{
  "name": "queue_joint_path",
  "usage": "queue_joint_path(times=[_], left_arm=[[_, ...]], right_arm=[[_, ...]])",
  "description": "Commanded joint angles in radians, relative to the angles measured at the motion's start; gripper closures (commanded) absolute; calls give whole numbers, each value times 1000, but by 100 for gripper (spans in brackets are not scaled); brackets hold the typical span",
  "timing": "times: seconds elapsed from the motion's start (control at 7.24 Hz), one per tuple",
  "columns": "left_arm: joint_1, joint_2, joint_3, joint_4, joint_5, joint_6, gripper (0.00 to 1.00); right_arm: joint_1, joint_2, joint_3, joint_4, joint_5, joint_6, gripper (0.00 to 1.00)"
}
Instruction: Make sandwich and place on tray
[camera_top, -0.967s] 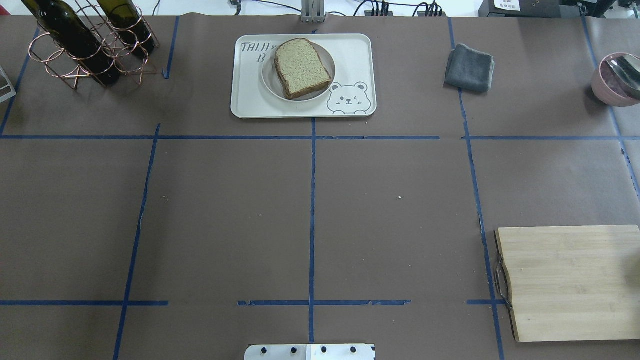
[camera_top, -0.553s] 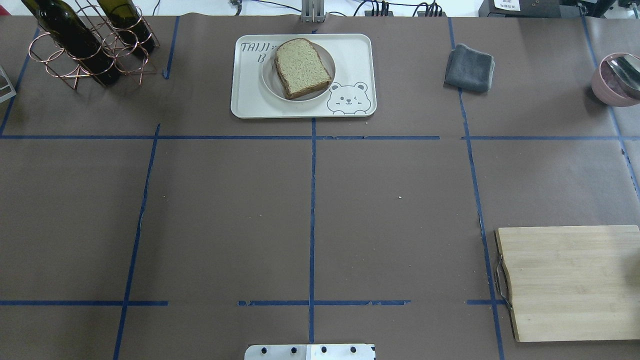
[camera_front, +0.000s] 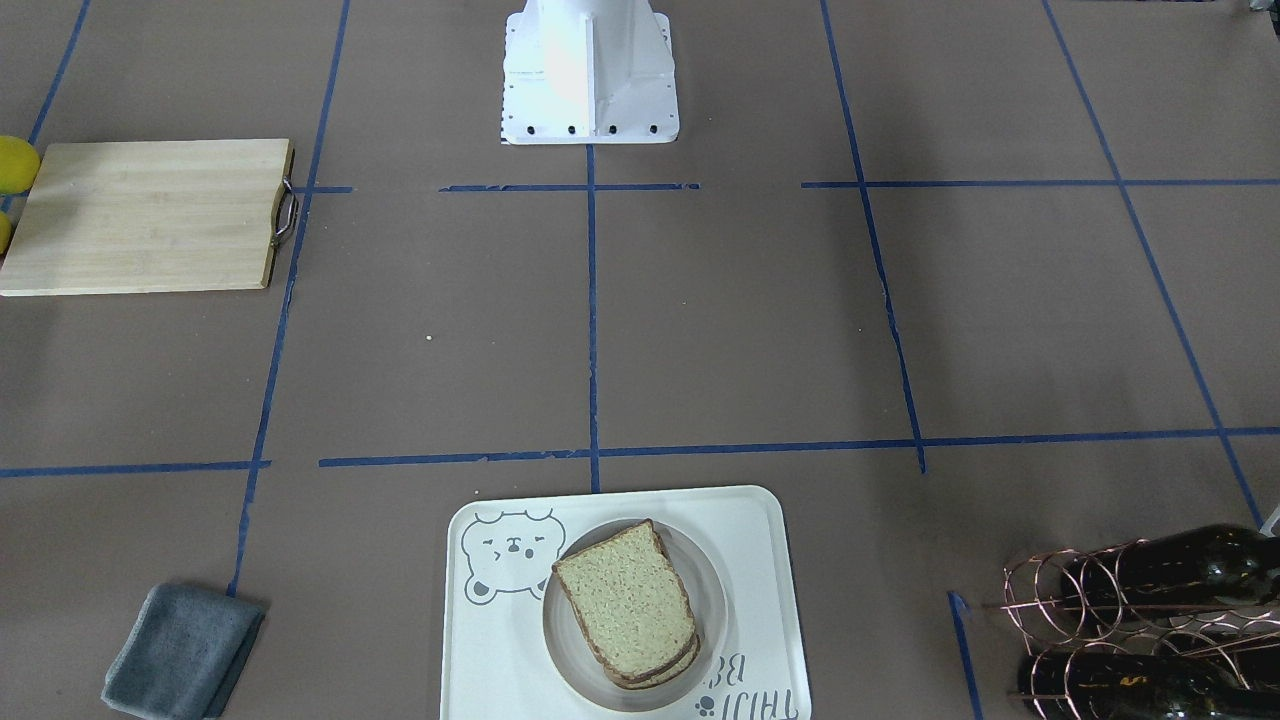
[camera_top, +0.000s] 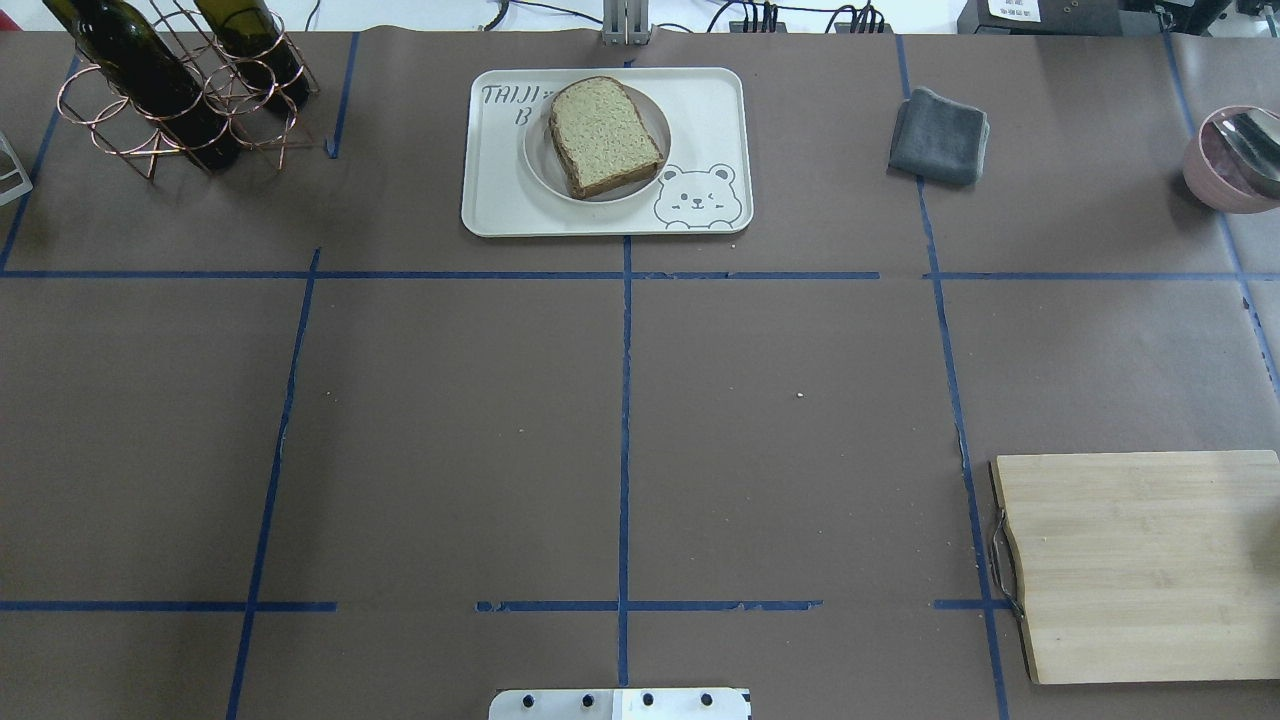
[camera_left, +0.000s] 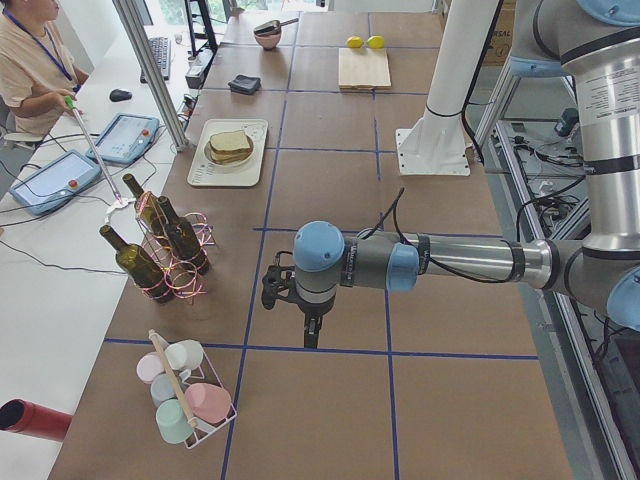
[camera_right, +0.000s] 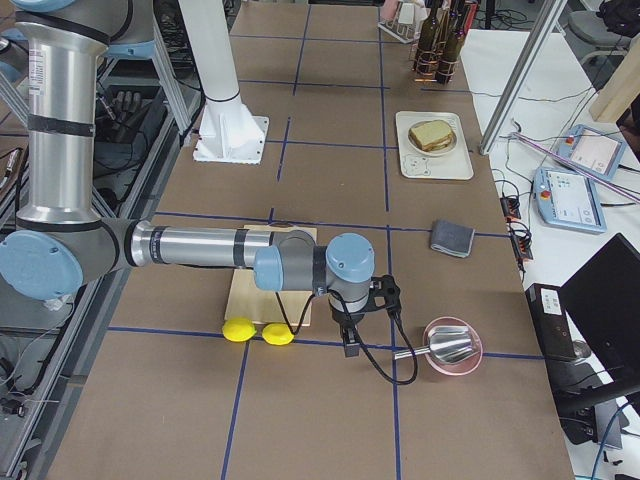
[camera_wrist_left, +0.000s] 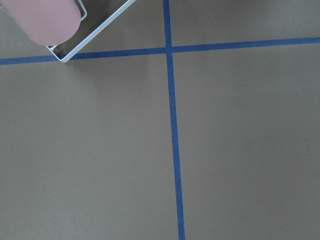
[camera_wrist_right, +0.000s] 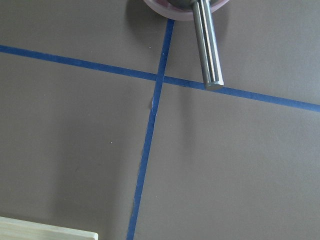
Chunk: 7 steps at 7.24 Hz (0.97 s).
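The sandwich (camera_top: 605, 135) lies on a round white plate (camera_top: 535, 160) on the cream tray (camera_top: 705, 110) with the bear drawing, at the table's far middle. The front-facing view shows two stacked bread slices (camera_front: 625, 603); no egg is visible between them. My left gripper (camera_left: 308, 332) hangs over bare table far to the left, seen only in the left side view. My right gripper (camera_right: 352, 345) hangs near the pink bowl (camera_right: 452, 347), seen only in the right side view. I cannot tell whether either is open or shut.
A copper rack with wine bottles (camera_top: 170, 90) stands far left. A grey cloth (camera_top: 938, 135) lies right of the tray. The wooden cutting board (camera_top: 1140, 565) lies near right, two lemons (camera_right: 255, 331) beside it. A rack of cups (camera_left: 185, 400) is near the left arm.
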<state>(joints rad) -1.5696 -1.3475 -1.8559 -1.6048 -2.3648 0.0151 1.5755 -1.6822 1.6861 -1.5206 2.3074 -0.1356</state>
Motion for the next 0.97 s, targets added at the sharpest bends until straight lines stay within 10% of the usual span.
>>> queue_joint_path(times=[0.0,0.83], left_arm=[[0,-12,1,2,7,0,0],[0,-51,-2,5,1,0,0]], right_arm=[[0,1,0,0,0,1,0],[0,6,-9,0,-2,-1,0]])
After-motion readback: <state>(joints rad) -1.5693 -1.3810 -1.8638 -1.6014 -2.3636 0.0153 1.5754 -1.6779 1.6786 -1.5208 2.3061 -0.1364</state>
